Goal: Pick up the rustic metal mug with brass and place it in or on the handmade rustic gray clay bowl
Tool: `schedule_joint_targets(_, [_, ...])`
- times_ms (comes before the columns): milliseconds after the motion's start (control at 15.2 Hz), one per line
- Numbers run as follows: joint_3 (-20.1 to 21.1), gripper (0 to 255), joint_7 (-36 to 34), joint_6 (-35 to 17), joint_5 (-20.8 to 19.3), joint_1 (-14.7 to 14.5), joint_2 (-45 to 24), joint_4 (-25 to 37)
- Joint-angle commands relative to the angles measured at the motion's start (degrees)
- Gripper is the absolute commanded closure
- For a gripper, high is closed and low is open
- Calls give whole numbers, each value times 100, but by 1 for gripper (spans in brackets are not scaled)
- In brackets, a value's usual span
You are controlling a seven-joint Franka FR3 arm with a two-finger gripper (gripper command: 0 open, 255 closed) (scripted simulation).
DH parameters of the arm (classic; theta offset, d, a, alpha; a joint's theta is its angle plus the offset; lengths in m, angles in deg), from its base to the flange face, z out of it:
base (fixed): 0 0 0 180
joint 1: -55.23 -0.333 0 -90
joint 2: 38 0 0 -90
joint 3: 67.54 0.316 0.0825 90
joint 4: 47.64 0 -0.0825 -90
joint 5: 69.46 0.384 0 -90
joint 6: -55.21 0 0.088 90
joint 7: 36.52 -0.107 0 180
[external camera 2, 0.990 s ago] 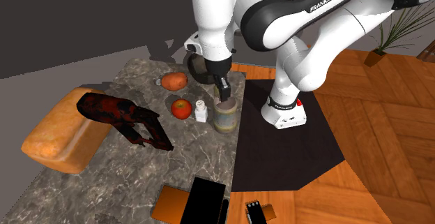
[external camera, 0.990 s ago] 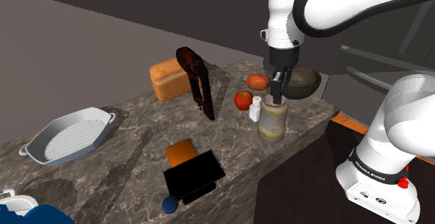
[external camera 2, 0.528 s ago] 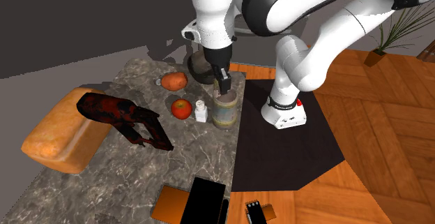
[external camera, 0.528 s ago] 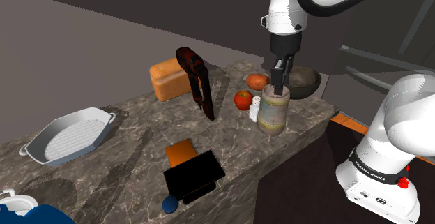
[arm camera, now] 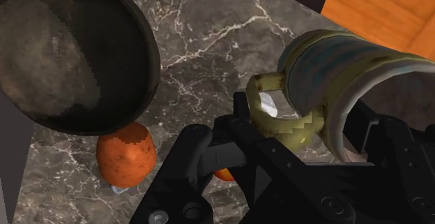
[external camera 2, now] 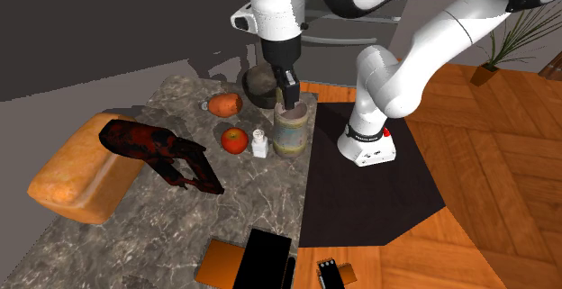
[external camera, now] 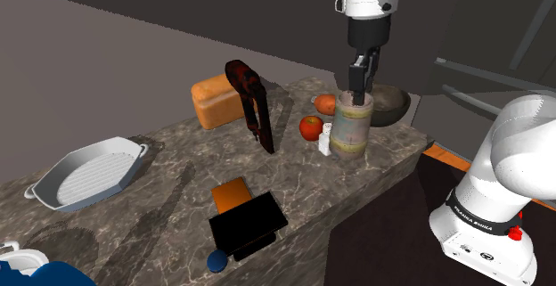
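Dark veined marble tops the desk (external camera: pixel 169 195), which runs beside a wooden floor (external camera 2: pixel 468 197), with a grey wall behind. The jaws point straight down and are clamped on the rim of the mug (external camera: pixel 350 126), close to its olive, brass-toned handle (arm camera: pixel 279 111). The mug is a tall, worn cylinder banded in dull grey-blue and tan, and it hangs upright from them near the desk's edge. Its base is lifted off the marble. Just beside the mug stands a small white shaker (external camera 2: pixel 259 142), and next to that lies a red apple (external camera 2: pixel 234 139). An orange-brown fruit (arm camera: pixel 125 156) lies a little farther along, between the apple and the bowl (arm camera: pixel 70 55). The bowl is dark grey, round and shallow, and it sits on the desk close behind the mug, apart from it. Farther off on the desk lie a dark red and black tool (external camera: pixel 254 106) and a tan loaf of bread (external camera: pixel 216 100). Toward the shoulder view's lower left are an orange pad (external camera: pixel 232 193), a black box (external camera: pixel 248 224) and a white ridged baking dish (external camera: pixel 89 173).
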Motion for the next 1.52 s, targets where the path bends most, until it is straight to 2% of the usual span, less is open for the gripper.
schedule_joint_targets(0, [-11, 255, -8, 144, -9, 3, -1, 147])
schedule_joint_targets(990, [-96, 255, -48, 1192, -100, 53, -282, 1474])
schedule_joint_targets(1452, [-921, 255, 907, 1424, -698, 316, -436, 1824])
